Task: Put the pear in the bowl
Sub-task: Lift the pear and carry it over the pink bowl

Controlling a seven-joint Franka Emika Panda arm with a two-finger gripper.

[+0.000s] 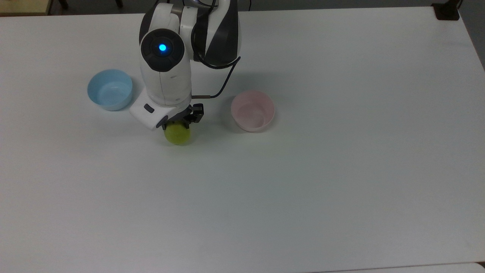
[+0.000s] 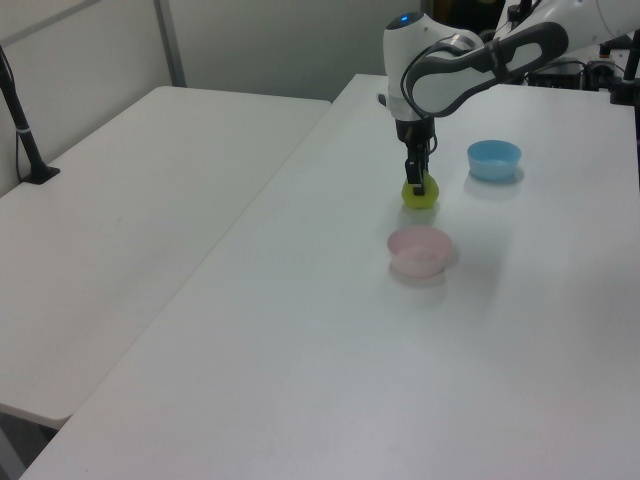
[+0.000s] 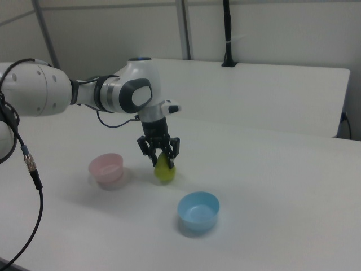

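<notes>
Because the arm's wrist covers it in the top view, the upper half of the pear is hidden; the claw sits over it, with the pink bowl at 3 o'clock and the blue bowl at 10 o'clock. In the left view the claw reaches the pear. In the right view the claw is closed on the pear, which rests on the bench.

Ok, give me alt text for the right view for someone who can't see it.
A white robot arm's end effector reaches down over the top of a yellow-green pear on a white table. A pink bowl sits at the right view's left, a blue bowl nearer the camera.
</notes>
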